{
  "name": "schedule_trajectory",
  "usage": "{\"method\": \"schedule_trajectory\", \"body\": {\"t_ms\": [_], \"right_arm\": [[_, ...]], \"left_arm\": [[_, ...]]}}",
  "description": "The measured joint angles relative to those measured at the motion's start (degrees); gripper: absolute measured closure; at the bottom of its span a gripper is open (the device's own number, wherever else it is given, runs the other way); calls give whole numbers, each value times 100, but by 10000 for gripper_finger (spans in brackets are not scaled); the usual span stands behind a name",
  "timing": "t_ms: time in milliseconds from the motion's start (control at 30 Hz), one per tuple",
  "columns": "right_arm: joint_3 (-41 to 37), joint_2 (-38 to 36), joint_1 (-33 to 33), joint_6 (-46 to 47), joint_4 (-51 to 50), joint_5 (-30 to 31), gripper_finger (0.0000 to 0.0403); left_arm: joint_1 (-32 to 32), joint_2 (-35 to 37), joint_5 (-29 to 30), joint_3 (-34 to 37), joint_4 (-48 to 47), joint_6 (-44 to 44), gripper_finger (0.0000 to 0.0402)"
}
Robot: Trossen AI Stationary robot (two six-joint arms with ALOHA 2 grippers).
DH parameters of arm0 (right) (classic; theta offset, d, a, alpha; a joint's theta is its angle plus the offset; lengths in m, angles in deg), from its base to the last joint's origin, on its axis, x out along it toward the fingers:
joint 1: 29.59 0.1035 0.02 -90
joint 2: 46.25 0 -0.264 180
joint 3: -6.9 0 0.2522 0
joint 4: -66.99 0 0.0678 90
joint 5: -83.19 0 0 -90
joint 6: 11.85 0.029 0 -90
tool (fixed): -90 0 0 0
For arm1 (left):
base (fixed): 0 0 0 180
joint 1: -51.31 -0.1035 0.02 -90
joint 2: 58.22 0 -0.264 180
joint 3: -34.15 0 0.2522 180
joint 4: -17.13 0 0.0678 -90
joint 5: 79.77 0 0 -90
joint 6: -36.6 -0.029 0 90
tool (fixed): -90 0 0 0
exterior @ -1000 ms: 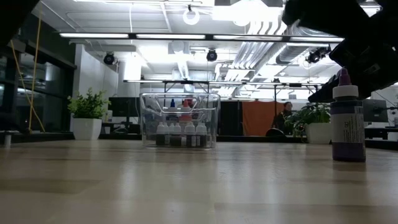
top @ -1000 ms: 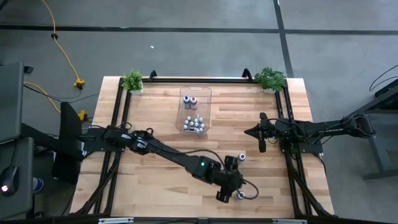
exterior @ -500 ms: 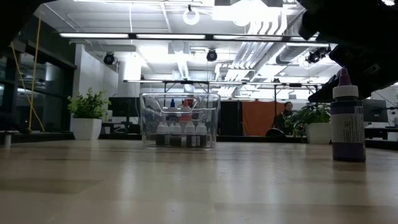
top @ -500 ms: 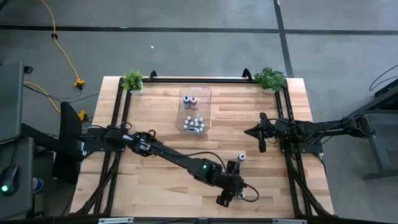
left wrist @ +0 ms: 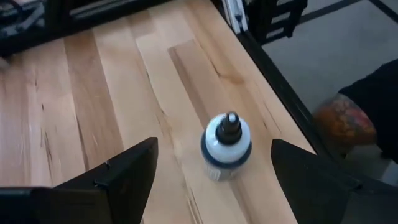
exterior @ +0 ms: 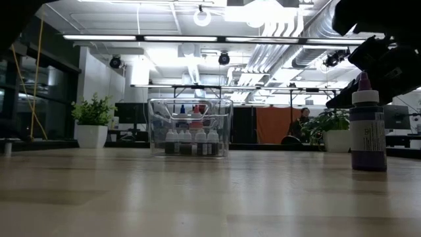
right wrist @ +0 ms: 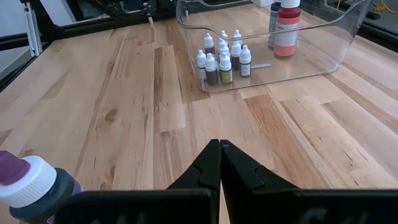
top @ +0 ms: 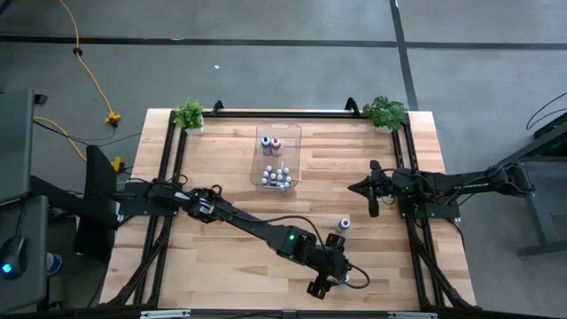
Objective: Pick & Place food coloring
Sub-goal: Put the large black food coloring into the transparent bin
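Both arms are dark, near-black, built of slim tubular links joined by chunkier rounded joints. The left arm (top: 239, 221), crossing from the left edge to the lower centre of the high view, carries a small green light on its forearm and a thin black cable looping beside its wrist. Its gripper (left wrist: 214, 171) shows two broad, flat, matte black fingers with angled edges. The right arm (top: 452, 184), at the right of the high view, ends in a gripper (right wrist: 220, 163) whose black fingers taper to narrow pointed tips
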Motion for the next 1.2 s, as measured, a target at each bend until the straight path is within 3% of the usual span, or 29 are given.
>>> {"method": "schedule_trajectory", "body": {"t_ms": [1067, 1200], "right_arm": [[0, -2, 0, 0, 0, 0, 402], [-2, -2, 0, 0, 0, -1, 402]], "left_arm": [[42, -385, -111, 9, 900, 376, 95], [42, -385, -122, 9, 907, 453, 110]]}}
